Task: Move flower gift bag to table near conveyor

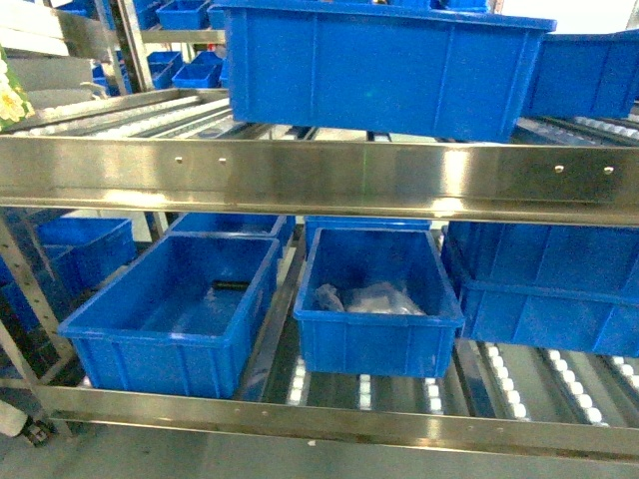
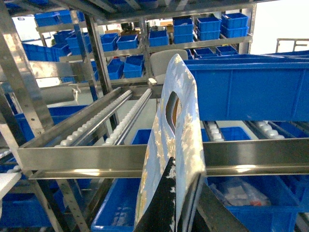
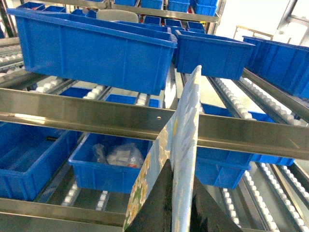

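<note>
The flower gift bag is pale blue with white and yellow blossoms and a cut-out handle, and it stands upright on edge. My left gripper is shut on its lower part. The bag also rises in the right wrist view, where my right gripper is shut on it. Just beyond the bag stands the conveyor, a steel rack with lanes of white rollers. In the head view only a sliver of flower print shows at the left edge, and neither gripper is seen. The table is out of view.
A large blue bin sits on the upper lane. On the lower lane there is a blue bin with a small black item in it and another holding plastic-wrapped items. More blue bins fill the racks behind. A steel cross beam runs in front.
</note>
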### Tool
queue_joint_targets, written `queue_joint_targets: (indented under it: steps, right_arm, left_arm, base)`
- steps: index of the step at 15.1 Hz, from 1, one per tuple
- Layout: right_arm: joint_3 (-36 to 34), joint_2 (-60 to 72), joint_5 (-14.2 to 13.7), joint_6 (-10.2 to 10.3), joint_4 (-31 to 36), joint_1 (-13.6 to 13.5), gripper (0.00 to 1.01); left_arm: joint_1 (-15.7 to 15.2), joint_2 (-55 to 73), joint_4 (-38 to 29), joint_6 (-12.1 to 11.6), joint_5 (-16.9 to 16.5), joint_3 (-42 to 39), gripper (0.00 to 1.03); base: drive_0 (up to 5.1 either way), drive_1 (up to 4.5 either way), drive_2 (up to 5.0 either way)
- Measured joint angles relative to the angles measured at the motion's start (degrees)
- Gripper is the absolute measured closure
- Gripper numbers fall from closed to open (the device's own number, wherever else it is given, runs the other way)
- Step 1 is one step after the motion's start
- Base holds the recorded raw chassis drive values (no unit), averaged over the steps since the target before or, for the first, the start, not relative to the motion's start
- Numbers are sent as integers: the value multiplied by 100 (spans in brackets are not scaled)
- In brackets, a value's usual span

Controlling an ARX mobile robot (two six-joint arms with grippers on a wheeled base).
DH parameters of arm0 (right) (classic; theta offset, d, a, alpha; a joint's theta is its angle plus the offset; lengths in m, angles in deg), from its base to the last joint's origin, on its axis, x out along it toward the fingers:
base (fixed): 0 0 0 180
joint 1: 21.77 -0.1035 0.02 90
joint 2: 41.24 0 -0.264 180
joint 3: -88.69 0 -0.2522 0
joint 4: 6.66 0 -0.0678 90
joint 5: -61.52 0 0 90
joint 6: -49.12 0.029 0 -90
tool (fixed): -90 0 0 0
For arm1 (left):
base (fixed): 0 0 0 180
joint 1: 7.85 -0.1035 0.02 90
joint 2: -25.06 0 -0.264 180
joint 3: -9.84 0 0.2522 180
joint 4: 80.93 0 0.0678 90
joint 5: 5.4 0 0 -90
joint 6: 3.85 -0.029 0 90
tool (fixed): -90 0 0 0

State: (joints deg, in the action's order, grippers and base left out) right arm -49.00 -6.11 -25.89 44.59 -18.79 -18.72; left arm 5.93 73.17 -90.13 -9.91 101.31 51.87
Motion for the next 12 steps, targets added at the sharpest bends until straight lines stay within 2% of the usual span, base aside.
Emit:
queue_joint_targets:
  steps: [12]
  right_arm:
    - [0,-4,0,0,4,0,98]
  left_arm:
    - [-2,-2,0,0,2,0,101]
  base:
    - [-480,158,341]
